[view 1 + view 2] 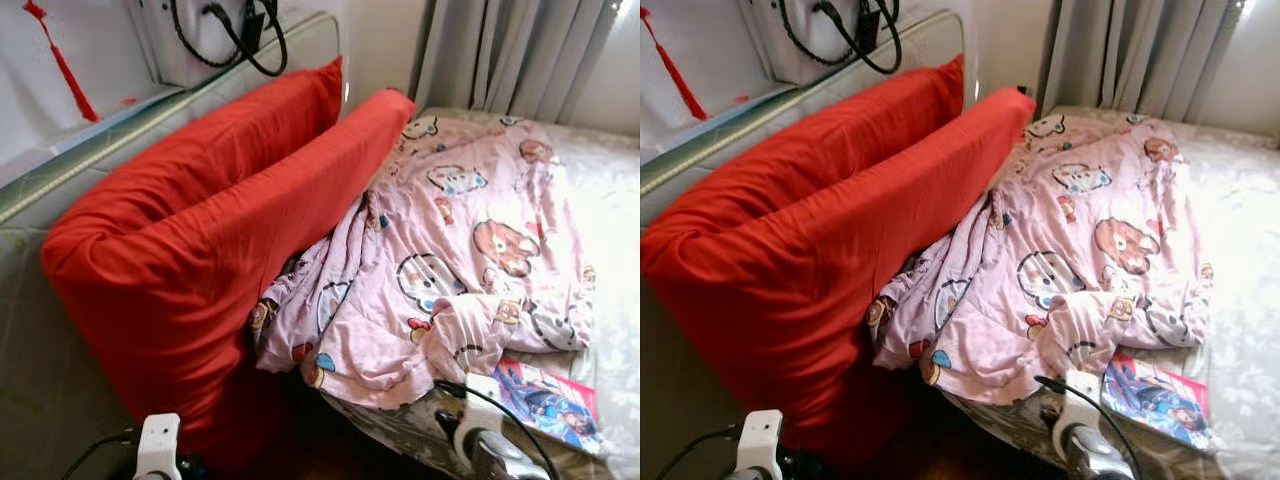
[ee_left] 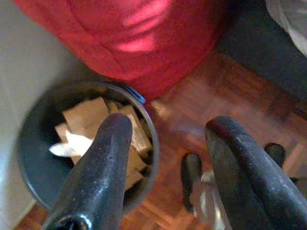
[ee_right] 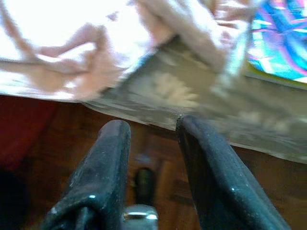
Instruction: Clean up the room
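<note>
- You are facing a bed [image 1: 610, 200] with a crumpled pink blanket [image 1: 460, 250] printed with cartoon figures, heaped toward the bed's near edge beside one big folded red pillow [image 1: 200, 250] leaning on the headboard.
- A glossy, colourful magazine [image 1: 550, 400] lies flat on the bed's near corner, just beside the blanket's lower edge; it looks like the easiest item to tidy first (that is a judgement, as the task names no single thing).
- Your right gripper [image 3: 153, 158] hangs low by the bed's edge, its two black fingers parted and holding nothing, with the mattress side and the magazine's corner ahead of it.
- To do this well, raise the right arm above the mattress before reaching, so the fingers do not snag the soft blanket hem.
- Approach the magazine from its free outer edge; it is thin and slick, so you will likely need to slide one finger under it.
- Your left gripper [image 2: 168, 167] is also spread and empty, hovering over a dark round bin [image 2: 29, 158] that holds torn cardboard and paper scraps, standing on the wood parquet floor [image 2: 220, 96] beside the red pillow.
- The blanket is limp, wrinkled cloth; the pillow is plump and smooth, and likely to topple if bumped.
</note>
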